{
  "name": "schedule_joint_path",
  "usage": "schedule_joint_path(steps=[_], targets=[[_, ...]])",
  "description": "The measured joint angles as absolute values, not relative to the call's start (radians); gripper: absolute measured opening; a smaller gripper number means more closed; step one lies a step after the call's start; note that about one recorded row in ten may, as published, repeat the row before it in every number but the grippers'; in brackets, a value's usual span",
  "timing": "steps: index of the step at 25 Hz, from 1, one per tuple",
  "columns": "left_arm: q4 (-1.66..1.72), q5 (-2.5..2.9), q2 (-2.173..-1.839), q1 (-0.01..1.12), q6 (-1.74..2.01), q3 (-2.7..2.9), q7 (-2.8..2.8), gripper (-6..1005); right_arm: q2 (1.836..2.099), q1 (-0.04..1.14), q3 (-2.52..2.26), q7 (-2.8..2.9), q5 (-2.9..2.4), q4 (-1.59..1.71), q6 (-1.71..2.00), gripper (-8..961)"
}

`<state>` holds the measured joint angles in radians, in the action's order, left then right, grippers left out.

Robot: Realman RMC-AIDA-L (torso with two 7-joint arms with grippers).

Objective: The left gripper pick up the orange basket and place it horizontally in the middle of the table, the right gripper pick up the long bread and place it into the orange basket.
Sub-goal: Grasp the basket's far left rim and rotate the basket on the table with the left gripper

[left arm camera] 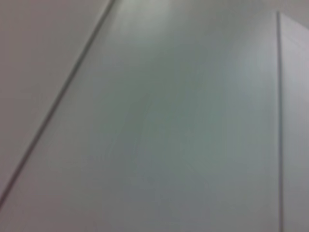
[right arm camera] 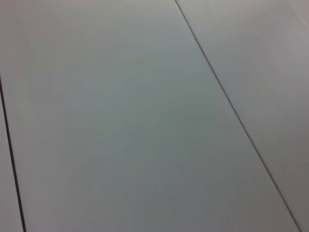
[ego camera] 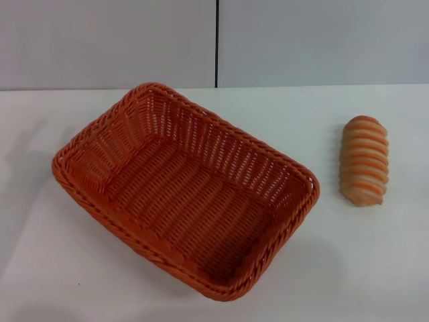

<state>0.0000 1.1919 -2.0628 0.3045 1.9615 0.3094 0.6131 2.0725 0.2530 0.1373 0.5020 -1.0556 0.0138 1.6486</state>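
The orange basket [ego camera: 184, 188] lies empty on the white table [ego camera: 375, 268] in the head view, left of centre and turned diagonally, one corner toward the back wall. The long bread [ego camera: 364, 160], a small loaf with tan and orange-brown stripes, rests on the table to the basket's right, apart from it, its long axis running front to back. Neither gripper shows in any view. Both wrist views hold only plain grey panels with thin dark seams.
A grey wall with a dark vertical seam [ego camera: 217, 43] stands behind the table's far edge. Bare tabletop stretches in front of the bread and to the basket's left.
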Motion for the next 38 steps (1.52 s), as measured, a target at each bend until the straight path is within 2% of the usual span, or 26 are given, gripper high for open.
schedule_joint_path(steps=[12,16,23,34,38], targets=[[0.137,1.192,-2.06,0.33,1.878,0.455,0.811,597,2.072,0.253,0.132,0.514,-1.062,0.019,1.648,526],[0.287,1.193,-2.054,0.337,1.797,0.57,1.012,597,2.072,0.252,0.132,0.514,-1.065,0.018,1.648,526],[0.63,1.345,-2.026,0.358,1.618,0.735,1.41,598,2.072,0.252,0.132,0.515,-1.076,0.016,1.634,526],[0.928,1.804,-2.025,0.46,1.495,0.735,1.719,599,2.072,0.245,0.132,0.528,-1.077,0.017,1.621,526],[1.055,1.994,-2.045,0.504,1.454,0.737,1.811,603,2.072,0.245,0.132,0.538,-1.077,0.018,1.606,527]])
